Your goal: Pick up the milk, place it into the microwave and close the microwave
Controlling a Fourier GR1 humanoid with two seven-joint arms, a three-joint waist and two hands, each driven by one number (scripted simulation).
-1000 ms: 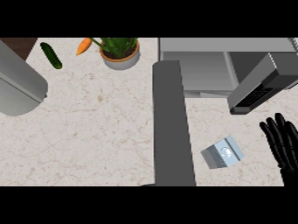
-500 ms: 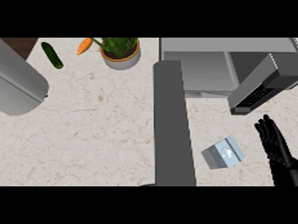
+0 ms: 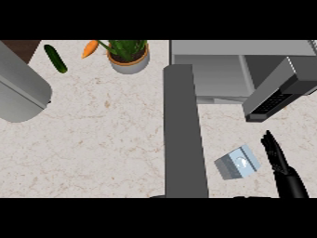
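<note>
I see my right hand [image 3: 277, 158] edge-on at the lower right, fingers straight and together, holding nothing. The milk [image 3: 238, 162] lies flat on the counter [image 3: 106, 130] just to the hand's left, not touching it. Ahead of the fingertips the microwave [image 3: 222, 69] stands with its door [image 3: 284, 88] swung open. No left hand shows.

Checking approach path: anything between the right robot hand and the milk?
Nothing: in the head view only a narrow strip of bare counter separates the right robot hand from the milk, which lies just to its left.
</note>
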